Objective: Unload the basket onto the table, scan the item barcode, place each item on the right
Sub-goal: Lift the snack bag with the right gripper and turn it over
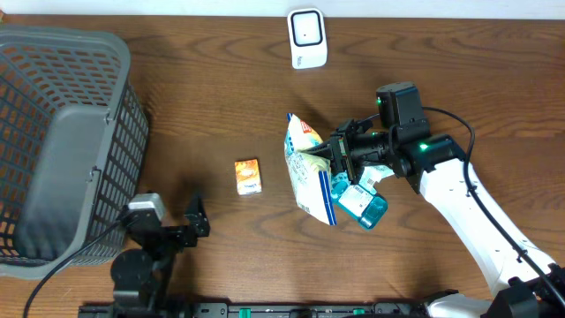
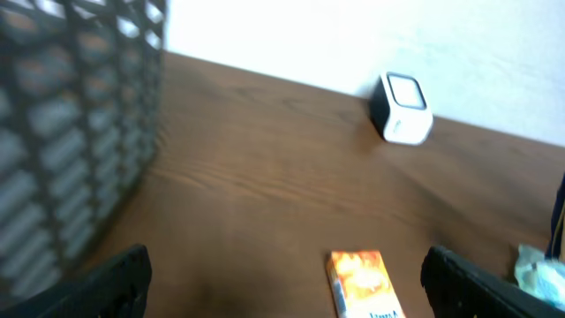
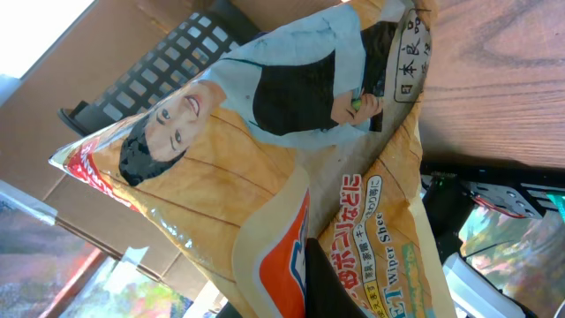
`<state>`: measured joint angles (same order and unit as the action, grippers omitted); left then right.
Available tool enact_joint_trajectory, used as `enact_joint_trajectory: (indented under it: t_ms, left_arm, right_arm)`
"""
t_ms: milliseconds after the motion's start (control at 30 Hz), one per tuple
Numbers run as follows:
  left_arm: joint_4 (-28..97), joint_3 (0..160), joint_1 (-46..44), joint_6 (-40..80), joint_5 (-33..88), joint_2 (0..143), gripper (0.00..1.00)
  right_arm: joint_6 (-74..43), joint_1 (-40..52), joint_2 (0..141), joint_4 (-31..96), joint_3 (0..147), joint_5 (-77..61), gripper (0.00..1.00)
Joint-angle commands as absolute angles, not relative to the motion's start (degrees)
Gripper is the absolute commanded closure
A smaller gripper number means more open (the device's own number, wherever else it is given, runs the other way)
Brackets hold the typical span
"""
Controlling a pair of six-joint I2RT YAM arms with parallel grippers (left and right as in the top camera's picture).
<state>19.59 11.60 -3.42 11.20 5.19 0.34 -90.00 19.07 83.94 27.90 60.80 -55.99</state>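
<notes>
one arm is placed: my right gripper (image 1: pixel 340 159) pinches the wiper-sheet bag (image 1: pixel 309 177), long axis near-to-far. the scanner (image 1: pixel 307 37) lies farther, slightly left; my left gripper (image 1: pixel 181 228) is spread.

bright, even | overhead: sharp, soft shadows | left wrist: basket (image 2: pixel 71 132) blurred | right wrist: bag (image 3: pixel 265 177) sheen, corner blown out

Table (image 1: pixel 203 97): brown wood-grain surface, smooth with a low sheen; basket (image 1: pixel 132 132): grey moulded plastic lattice, matt. Packet (image 1: pixel 309 172): thin printed plastic film, glossy and creased, catching highlights along its folds; small box (image 1: pixel 247 176): printed card with a slight gloss. Scanner (image 1: pixel 307 38): smooth white plastic housing with a shiny face; right arm (image 1: pixel 468 212): smooth white shell with matt black fittings.
</notes>
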Motion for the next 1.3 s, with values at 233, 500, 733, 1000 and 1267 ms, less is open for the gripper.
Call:
enact_joint_trajectory:
  t_ms: [233, 500, 733, 1000, 1267]
  left_arm:
    - [17.02, 5.34, -3.33, 11.68, 9.98, 0.27, 0.02]
    - [9.45, 4.97, -3.33, 4.51, 9.85, 0.27, 0.02]
    - [13.13, 4.95, -3.33, 4.54, 9.85, 0.27, 0.02]
    - [15.77, 4.93, -3.33, 4.54, 9.87, 0.64, 0.02]
    - [15.77, 4.93, -3.33, 4.54, 9.87, 0.64, 0.02]
  right_arm:
    - [-89.49, 18.96, 83.57, 27.92, 61.17, -55.07, 0.99]
    - [-89.08, 19.18, 83.57, 28.14, 61.17, -53.95, 0.99]
    - [-89.06, 19.18, 83.57, 28.16, 61.17, -54.61, 0.99]
    - [-89.1, 19.16, 83.57, 28.1, 61.17, -60.69, 0.99]
    - [-89.14, 19.14, 83.57, 28.14, 61.17, -71.07, 0.98]
